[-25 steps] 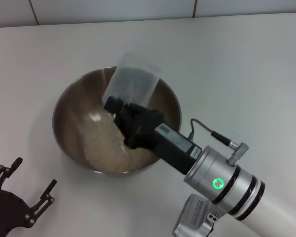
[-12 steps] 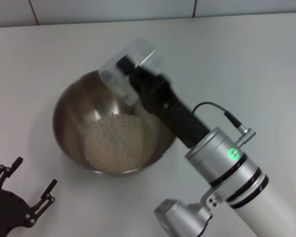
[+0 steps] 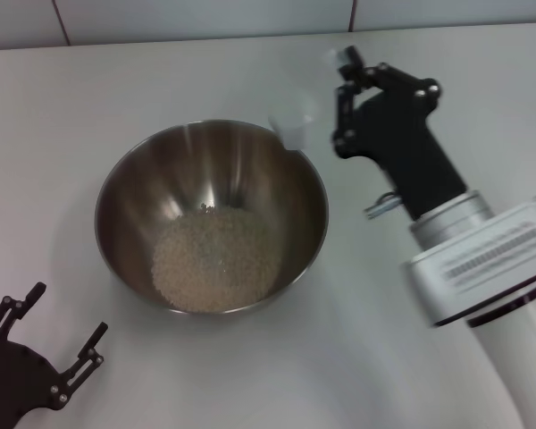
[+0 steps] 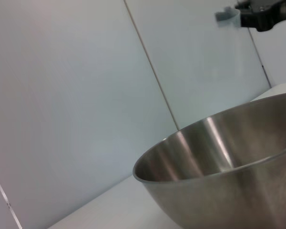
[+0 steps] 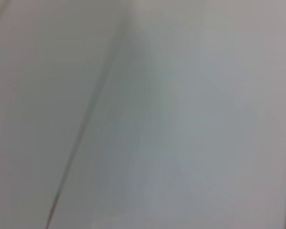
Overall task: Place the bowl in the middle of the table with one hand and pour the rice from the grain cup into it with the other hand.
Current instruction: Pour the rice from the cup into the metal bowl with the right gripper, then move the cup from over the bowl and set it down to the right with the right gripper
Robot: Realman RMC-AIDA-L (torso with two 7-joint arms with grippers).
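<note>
The steel bowl [image 3: 125, 192] stands on the table [image 3: 447, 80] with a heap of rice [image 3: 216, 259] in its bottom. In the left wrist view the bowl [image 4: 219, 181] fills the near ground. My right gripper [image 3: 336, 98] hangs beyond the bowl's far right rim, shut on the translucent grain cup [image 3: 293, 125], which is raised and shows no rice inside. The left wrist view shows that cup [image 4: 227, 14] beside the right gripper [image 4: 262, 14], high above the bowl. Off the bowl's near left side, my left gripper [image 3: 67, 310] rests open and holds nothing.
A tiled wall [image 3: 205, 18] runs along the table's far edge. The right arm [image 3: 482, 268] crosses the table's right side. The right wrist view shows only a blurred pale surface with a dark seam.
The right gripper has swung the cup up out of the bowl and away to the far right, past the rim. The rice lies in the bowl. The left gripper has not moved.
</note>
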